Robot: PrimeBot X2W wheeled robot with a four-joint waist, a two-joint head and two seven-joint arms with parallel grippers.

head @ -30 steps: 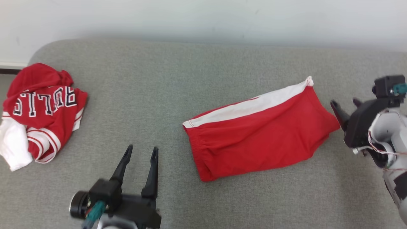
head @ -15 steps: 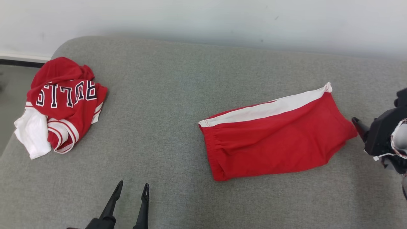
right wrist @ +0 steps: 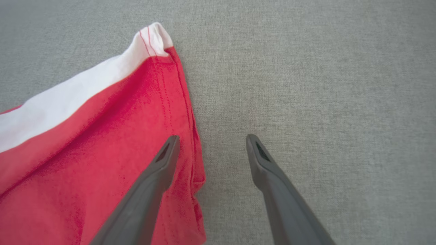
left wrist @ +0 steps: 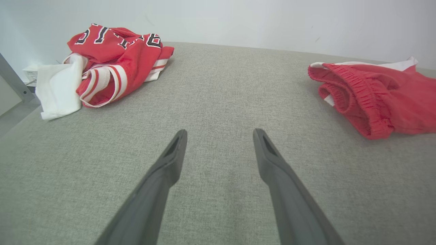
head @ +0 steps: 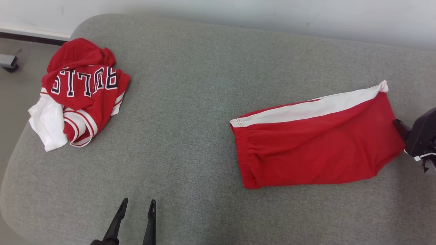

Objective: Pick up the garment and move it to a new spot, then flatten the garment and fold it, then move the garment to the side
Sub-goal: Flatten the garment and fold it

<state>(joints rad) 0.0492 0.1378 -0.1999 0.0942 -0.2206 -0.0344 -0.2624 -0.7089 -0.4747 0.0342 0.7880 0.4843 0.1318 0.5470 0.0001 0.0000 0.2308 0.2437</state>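
Red shorts (head: 316, 149) with a white side stripe lie flat on the right of the grey cushion (head: 190, 102); their elastic waistband (left wrist: 357, 98) faces my left gripper. A crumpled red and white jersey (head: 81, 92) with black lettering sits at the far left corner. My left gripper (head: 138, 202) is open near the front edge, over bare cushion between the two garments, its fingers (left wrist: 170, 163) spread and empty. My right gripper (right wrist: 213, 137) is open at the shorts' right hem (right wrist: 185, 102), one finger over the red cloth, the other over cushion; its dark body (head: 422, 136) shows at the right edge.
A pale wall (head: 272, 13) runs behind the cushion. Floor and a grey metal leg (head: 8, 63) show past the cushion's rounded left end. A wide stretch of bare cushion separates the jersey from the shorts.
The head camera has moved, shifting the whole picture right. My left gripper has drawn back toward the cushion's front edge. The right gripper stays by the shorts' right end. Neither garment has moved.
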